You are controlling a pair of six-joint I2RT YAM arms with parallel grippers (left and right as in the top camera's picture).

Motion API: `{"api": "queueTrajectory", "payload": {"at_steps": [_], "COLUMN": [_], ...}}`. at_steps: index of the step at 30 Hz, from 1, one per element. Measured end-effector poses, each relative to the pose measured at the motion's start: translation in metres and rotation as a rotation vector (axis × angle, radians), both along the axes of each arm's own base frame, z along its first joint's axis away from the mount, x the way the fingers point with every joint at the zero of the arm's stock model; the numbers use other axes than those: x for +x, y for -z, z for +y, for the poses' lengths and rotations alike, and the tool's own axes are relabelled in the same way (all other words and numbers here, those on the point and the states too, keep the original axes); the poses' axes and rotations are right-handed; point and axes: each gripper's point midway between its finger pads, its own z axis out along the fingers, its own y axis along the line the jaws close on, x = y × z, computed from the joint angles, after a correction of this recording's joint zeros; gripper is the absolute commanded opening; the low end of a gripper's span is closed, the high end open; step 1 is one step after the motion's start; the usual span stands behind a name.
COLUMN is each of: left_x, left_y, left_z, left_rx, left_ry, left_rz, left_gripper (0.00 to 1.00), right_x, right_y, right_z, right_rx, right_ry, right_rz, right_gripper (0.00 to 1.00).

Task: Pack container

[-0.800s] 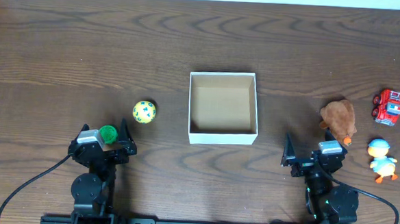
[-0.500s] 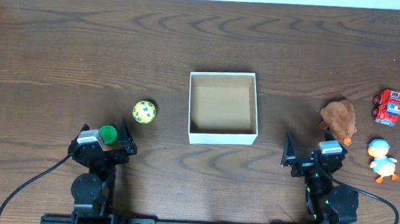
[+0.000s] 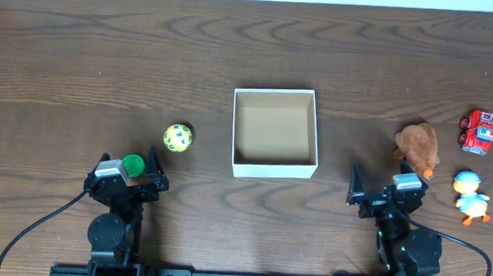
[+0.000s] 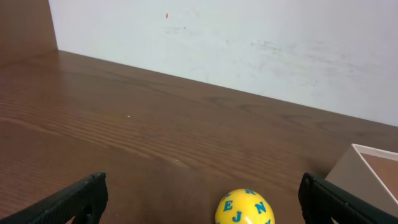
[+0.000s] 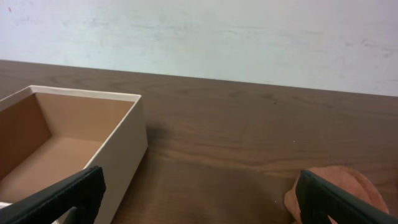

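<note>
The container is a square open box, white outside and brown inside, empty at the table's middle. It also shows in the right wrist view and at the edge of the left wrist view. A yellow lettered ball lies to its left, just ahead of my open left gripper, as the left wrist view shows. A small green ball sits between the left fingers in the overhead view; the wrist view does not show it. My right gripper is open and empty. A brown plush toy lies just ahead of it to the right.
A red toy truck and a blue and orange duck toy lie at the far right. A white wall stands behind the table's far edge. The brown plush shows by the right finger in the right wrist view.
</note>
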Motion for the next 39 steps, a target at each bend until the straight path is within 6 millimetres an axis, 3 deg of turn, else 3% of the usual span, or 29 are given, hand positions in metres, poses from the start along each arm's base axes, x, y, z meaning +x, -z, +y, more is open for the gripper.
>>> {"api": "queueTrajectory", "payload": {"at_steps": [33,39], "left_x": [0.0000,0.0000], "left_y": [0.0000,0.0000], "left_z": [0.0001,0.0000], "left_rx": [0.000,0.000], "left_ry": [0.000,0.000], "left_rz": [0.000,0.000], "left_gripper": [0.98,0.98], "right_x": [0.0000,0.0007], "right_y": [-0.0001,-0.0083], "right_z": [0.0000,0.0001], "right_rx": [0.000,0.004], "right_ry": [0.000,0.000], "right_rz": [0.000,-0.034], "right_gripper": [0.99,0.99]}}
